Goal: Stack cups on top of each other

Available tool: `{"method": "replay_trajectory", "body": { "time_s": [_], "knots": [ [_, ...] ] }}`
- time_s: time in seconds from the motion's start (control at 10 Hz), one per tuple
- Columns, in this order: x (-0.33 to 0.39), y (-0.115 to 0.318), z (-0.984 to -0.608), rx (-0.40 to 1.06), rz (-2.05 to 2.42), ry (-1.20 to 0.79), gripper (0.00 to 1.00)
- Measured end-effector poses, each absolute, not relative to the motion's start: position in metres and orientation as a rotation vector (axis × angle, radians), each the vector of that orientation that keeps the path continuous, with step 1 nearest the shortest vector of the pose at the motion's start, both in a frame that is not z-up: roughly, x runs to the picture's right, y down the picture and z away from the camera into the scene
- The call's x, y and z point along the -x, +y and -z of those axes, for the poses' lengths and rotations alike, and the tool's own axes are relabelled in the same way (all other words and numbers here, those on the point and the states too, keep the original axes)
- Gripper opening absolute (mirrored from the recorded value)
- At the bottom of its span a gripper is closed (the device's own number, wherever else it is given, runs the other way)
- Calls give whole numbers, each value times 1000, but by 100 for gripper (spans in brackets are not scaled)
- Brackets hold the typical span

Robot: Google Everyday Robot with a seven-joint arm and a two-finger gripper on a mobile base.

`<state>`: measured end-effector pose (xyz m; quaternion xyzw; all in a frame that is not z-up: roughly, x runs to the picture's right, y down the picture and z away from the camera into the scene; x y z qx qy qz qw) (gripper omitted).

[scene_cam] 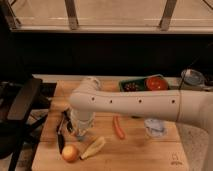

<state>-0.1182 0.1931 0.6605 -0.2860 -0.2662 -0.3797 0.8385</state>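
Note:
My white arm [135, 104] reaches across the wooden board from the right. My gripper [80, 131] points down at the left part of the board, over a small bluish cup that it mostly hides. A clear plastic cup [155, 128] stands on the right part of the board, apart from the gripper. The whitish rounded top of my wrist shows at the board's far edge.
On the wooden board [145, 155] lie a red sausage [118, 127], a yellow corn-like piece [93, 147], a round orange fruit [70, 152] and a black utensil [61, 134]. A green tray [140, 84] holds a red bowl [156, 83]. A metal cup [192, 79] stands far right.

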Motion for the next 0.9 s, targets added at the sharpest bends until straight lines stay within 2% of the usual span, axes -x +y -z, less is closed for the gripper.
{"method": "replay_trajectory", "body": {
  "time_s": [0.2, 0.3, 0.9],
  "knots": [
    [123, 193, -668, 620, 800, -561, 0],
    [126, 195, -671, 629, 802, -563, 4],
    [131, 195, -690, 649, 772, -566, 63]
  ]
}}
